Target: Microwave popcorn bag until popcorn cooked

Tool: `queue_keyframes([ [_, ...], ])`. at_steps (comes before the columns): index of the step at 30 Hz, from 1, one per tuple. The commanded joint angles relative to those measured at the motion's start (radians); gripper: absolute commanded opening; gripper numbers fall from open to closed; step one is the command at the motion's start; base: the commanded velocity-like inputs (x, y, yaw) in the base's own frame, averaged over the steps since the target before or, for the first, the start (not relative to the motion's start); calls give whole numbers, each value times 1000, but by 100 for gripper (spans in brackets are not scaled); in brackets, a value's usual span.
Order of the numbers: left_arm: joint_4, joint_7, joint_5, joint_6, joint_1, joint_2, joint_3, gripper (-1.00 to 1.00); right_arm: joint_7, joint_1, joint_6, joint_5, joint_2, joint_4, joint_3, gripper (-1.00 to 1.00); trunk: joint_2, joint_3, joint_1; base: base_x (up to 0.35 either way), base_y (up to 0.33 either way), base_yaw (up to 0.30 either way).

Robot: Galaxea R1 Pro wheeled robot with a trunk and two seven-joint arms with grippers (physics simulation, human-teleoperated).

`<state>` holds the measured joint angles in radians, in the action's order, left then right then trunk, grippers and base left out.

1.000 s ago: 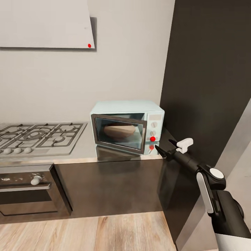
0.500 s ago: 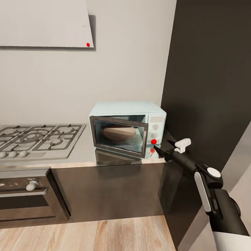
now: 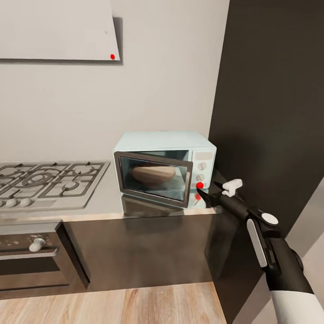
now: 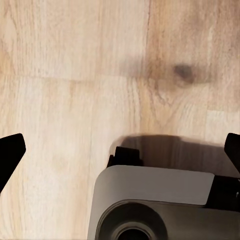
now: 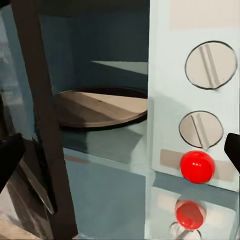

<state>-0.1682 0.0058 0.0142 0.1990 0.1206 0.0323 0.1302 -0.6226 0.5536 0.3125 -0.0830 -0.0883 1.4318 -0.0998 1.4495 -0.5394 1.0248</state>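
Kitchen corner, pale wall meeting a dark tall cabinet (image 3: 270, 112); the countertop (image 3: 103, 202) is carrying a gas hob (image 3: 45, 180) and the microwave (image 3: 164, 139). Item one, the round plate (image 3: 153, 174), is sitting inside the cavity behind the dark-framed door (image 3: 153, 180), which is standing slightly ajar. Item two, the right gripper (image 3: 206, 189), is pointing its spread jaws at the side panel, one fingertip close beside the red button (image 5: 197, 166) under two round knobs (image 5: 210, 65). Item three, the left gripper (image 4: 120, 150), is hanging spread over the wooden floor (image 4: 75, 75). Loading appears incomplete; closing the door and starting the heat seem outstanding.
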Motion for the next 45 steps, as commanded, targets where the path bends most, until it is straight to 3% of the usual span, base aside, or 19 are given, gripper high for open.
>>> queue_keyframes([
  [1,1,0,1,3,1,0,2,100,-3,5,8,-4,0,-8,-1,100,1,-1,0,71,0,0],
  [13,1,0,1,3,1,0,2,100,-2,10,6,3,1,-20,-1,100,1,-1,0,6,0,0],
  [16,1,0,1,3,1,0,1,100,-1,22,3,3,-3,-55,-4,100,1,-1,0,0,0,0],
  [21,1,0,1,3,1,0,0,100,-2,87,-51,3,-3,-202,-2,100,1,-1,0,0,0,0],
  [29,1,0,1,3,1,0,0,100,-1,99,-56,4,-5,-215,-3,100,1,-1,0,0,0,0],
  [31,1,0,1,3,1,0,0,100,0,137,-68,10,-3,-260,-3,100,1,-1,0,0,0,0],
  [34,1,0,1,3,1,0,0,100,1,246,-168,17,2,-466,-2,100,1,-1,0,0,0,0],
  [37,1,0,1,3,1,0,0,100,1,307,-221,19,2,-574,-1,100,1,-1,0,0,0,0],
  [41,1,0,1,3,1,0,0,100,1,327,-237,55,3,-606,-1,100,1,-1,0,0,0,0],
  [45,1,0,1,3,1,0,-1,100,1,329,-237,64,8,-611,0,100,1,-1,0,0,0,0],
])
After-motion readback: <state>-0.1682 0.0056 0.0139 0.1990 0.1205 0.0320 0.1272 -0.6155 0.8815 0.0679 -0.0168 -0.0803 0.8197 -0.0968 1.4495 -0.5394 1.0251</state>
